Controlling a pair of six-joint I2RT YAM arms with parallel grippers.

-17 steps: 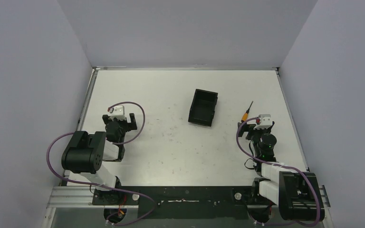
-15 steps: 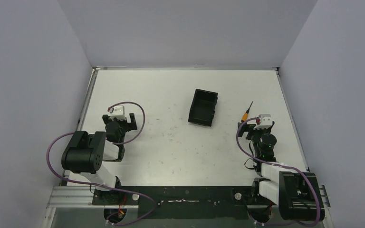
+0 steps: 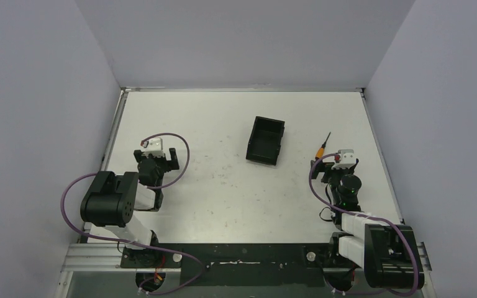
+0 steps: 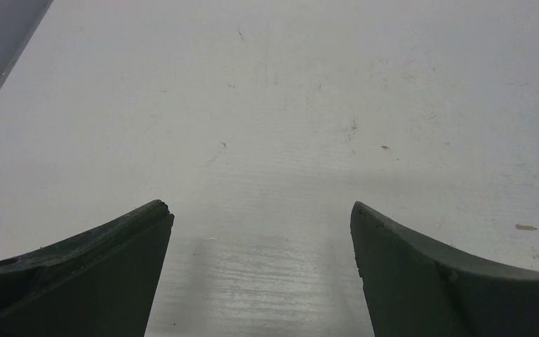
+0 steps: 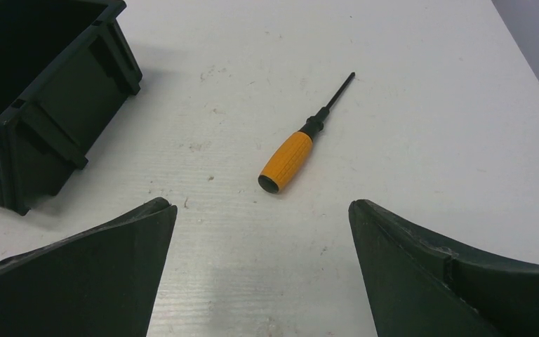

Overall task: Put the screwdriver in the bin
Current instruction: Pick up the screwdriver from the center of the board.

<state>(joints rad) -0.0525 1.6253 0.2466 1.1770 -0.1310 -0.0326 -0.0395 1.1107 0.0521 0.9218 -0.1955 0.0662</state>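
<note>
- Top view: the screwdriver [image 3: 323,147] lies flat on the table [image 3: 223,198], right of the bin [image 3: 264,159] and apart from it. Its orange handle points toward the arms and its shaft points away.
- Top view: the right gripper [image 3: 337,165] sits just behind the handle, so the step in hand is judged to be the reach for the pick. The left gripper [image 3: 156,159] is well apart on the other side, over bare table, and has no evident part in this.
- Left wrist view: the left gripper [image 4: 260,210] shows its jaws spread wide with nothing between them, only scuffed table [image 4: 288,105].
- Right wrist view: the right gripper [image 5: 261,207] has its jaws spread wide and holds nothing. The screwdriver [image 5: 286,163] lies just ahead of the fingertips, roughly centred in the gap, its axis slanting up to the right.
- Right wrist view: to do it well, the arm should advance a little and descend until the fingers straddle the handle, not the thin shaft, which would likely slip or pivot. A slight wrist turn would square the fingers to the slanted handle.
- Right wrist view: the bin [image 5: 77,91] stands open-topped to the left, so the carry afterwards looks short. A low release inside its walls should stop a bounce-out.
</note>
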